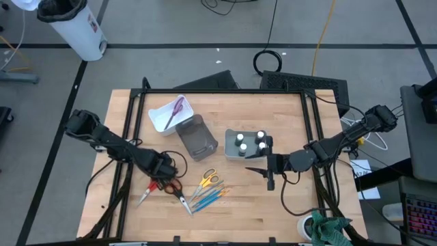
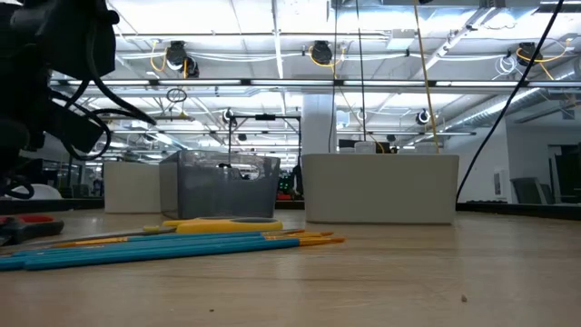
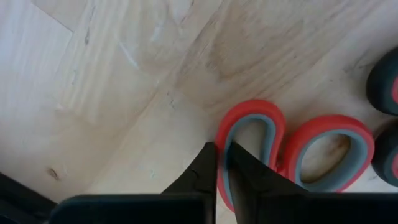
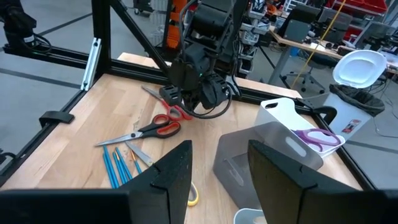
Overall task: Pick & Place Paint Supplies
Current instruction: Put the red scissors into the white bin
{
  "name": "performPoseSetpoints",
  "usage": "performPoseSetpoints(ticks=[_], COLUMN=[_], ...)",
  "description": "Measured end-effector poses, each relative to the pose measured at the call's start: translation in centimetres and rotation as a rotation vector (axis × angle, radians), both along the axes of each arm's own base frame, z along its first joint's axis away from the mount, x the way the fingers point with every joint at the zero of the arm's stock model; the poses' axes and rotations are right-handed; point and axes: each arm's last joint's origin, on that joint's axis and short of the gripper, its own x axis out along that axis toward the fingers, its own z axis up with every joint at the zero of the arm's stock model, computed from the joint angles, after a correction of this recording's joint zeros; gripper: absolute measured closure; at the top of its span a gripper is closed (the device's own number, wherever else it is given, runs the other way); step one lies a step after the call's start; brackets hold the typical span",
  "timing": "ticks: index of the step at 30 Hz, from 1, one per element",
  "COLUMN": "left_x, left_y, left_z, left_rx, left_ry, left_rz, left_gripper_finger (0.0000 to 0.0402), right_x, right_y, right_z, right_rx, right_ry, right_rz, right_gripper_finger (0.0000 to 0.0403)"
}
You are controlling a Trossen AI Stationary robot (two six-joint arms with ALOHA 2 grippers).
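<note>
My left gripper [image 1: 162,171] points down at the table's near left and is shut on a red-handled pair of scissors [image 4: 179,113] that lies flat on the wood. A second red pair [image 4: 155,129] lies right beside it. Yellow scissors [image 1: 208,179] and several blue and teal brushes [image 1: 208,198] lie flat toward the middle. Purple scissors [image 1: 176,109] lie in a white tray [image 1: 158,117]. Dark bottles with white caps [image 1: 250,142] stand in a white bin [image 1: 232,152]. My right gripper [image 1: 270,174] hovers open near that bin with nothing between its fingers. My left gripper pinches the rim of one red handle loop [image 3: 221,163] between its two fingers. One finger [image 3: 249,180] stands inside the loop and the other [image 3: 202,171] outside it. The fingers come from above, pointing down. The scissors lie flat on the table.
A grey bin [image 1: 196,137] stands between the white tray and the bottle bin. Black frame rails [image 1: 130,123] run along the table's left, right and far sides. Bare wood lies at the near right [image 1: 287,212].
</note>
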Motion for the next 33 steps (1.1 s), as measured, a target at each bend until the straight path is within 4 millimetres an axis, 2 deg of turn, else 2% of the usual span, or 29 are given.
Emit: performPoseSetpoints(ticks=[4, 7, 12, 17, 23, 26, 30, 33], left_x=[-0.3, -0.1, 0.1, 0.2, 0.1, 0.3, 0.8, 1.1], left_y=[0.5, 0.9, 1.3, 1.7, 2.8, 3.5, 4.8, 6.5], left_z=[0.8, 2.2, 6.0, 10.6, 17.0, 19.7, 22.4, 23.1], left_rx=[0.009, 0.057, 0.053, 0.092, 0.314, 0.464, 0.630, 0.762], left_ry=[-0.030, -0.120, -0.303, -0.518, -0.800, -0.885, -0.935, -0.905], left_rz=[-0.012, -0.017, -0.017, -0.017, -0.053, -0.080, -0.137, -0.131], left_gripper_finger=[0.0389, 0.0389, 0.0389, 0.0389, 0.0390, 0.0390, 0.0390, 0.0390], right_x=[0.0, 0.0, 0.0, 0.0, 0.0, 0.0, 0.0, 0.0], right_y=[0.0, 0.0, 0.0, 0.0, 0.0, 0.0, 0.0, 0.0], right_z=[0.0, 0.0, 0.0, 0.0, 0.0, 0.0, 0.0, 0.0], right_rx=[0.000, 0.000, 0.001, 0.002, 0.002, 0.002, 0.002, 0.002], right_ry=[0.000, -0.001, -0.002, -0.003, -0.003, -0.003, -0.003, -0.003], right_rz=[0.000, 0.000, -0.001, -0.002, -0.002, -0.002, -0.002, -0.002], right_gripper_finger=[0.0257, 0.0257, 0.0257, 0.0257, 0.0257, 0.0257, 0.0257, 0.0257])
